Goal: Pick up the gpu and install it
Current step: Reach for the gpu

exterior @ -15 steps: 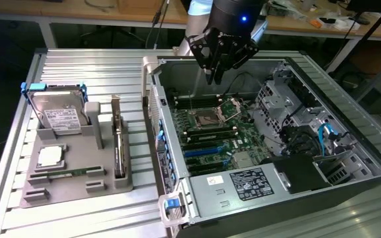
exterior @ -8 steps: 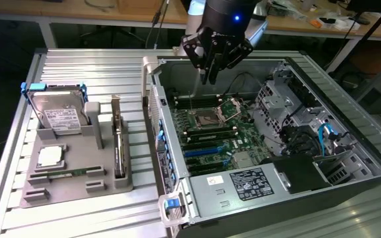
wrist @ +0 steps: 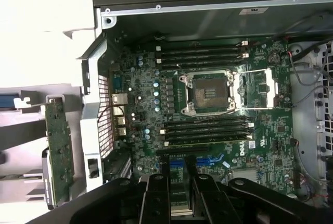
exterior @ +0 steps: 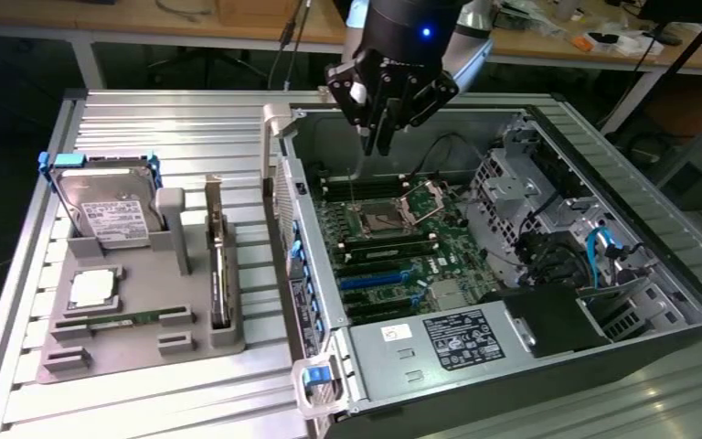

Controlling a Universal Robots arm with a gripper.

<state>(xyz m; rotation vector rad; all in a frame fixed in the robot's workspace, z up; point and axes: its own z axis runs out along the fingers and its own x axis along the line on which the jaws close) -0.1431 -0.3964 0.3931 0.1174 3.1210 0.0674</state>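
The gpu (exterior: 217, 265) stands on edge in a slot of the grey parts tray (exterior: 143, 343), on the exterior view's left of the open computer case (exterior: 675, 283). In the wrist view the gpu (wrist: 58, 146) shows a green board face and a metal bracket. My gripper (exterior: 377, 144) hangs above the middle of the motherboard (exterior: 400, 247), well away from the card. Its two black fingers (wrist: 161, 187) stand a small gap apart, and the board shows through that gap. My gripper (wrist: 176, 165) holds nothing that I can see. Blue expansion slots (exterior: 369, 285) lie near the case's tray side.
The tray also carries a silver hard drive (exterior: 107, 215) in a blue frame, a processor (exterior: 91, 288) and a slim green memory stick (exterior: 125, 318). The processor socket (wrist: 208, 92) lies open. Inside the case are cables, a drive cage (exterior: 515, 187) and a power supply (exterior: 449, 338).
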